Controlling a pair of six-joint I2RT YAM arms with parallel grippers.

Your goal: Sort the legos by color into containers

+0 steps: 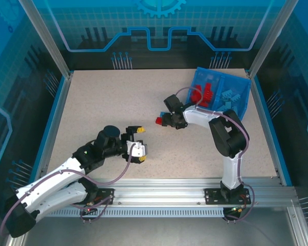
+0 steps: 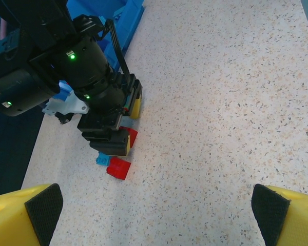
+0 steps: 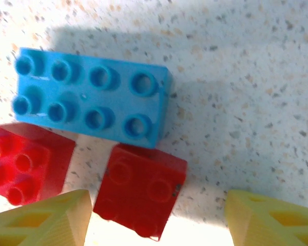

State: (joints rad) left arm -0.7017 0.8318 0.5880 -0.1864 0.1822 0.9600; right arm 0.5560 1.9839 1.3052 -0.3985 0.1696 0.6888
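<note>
My right gripper (image 3: 155, 221) is open and low over the table, its yellow fingers (image 3: 41, 221) either side of a red lego (image 3: 141, 192). The brick is near the left finger, with a gap to the right one. A light blue eight-stud lego (image 3: 90, 102) lies just beyond it and a second red lego (image 3: 25, 164) to its left. From above, this gripper (image 1: 164, 121) is at mid-table over a red lego (image 1: 158, 121). The blue tray (image 1: 241, 84) at the back right holds red legos (image 1: 203, 95) in its left compartment and blue legos (image 1: 231, 97) in its right. My left gripper (image 1: 139, 144) is open and holds nothing.
The left wrist view looks across bare speckled table at the right gripper (image 2: 110, 136), with a red lego (image 2: 118, 168) and a blue lego (image 2: 101, 160) beside it and the tray's corner (image 2: 124, 18) behind. Metal frame rails edge the table.
</note>
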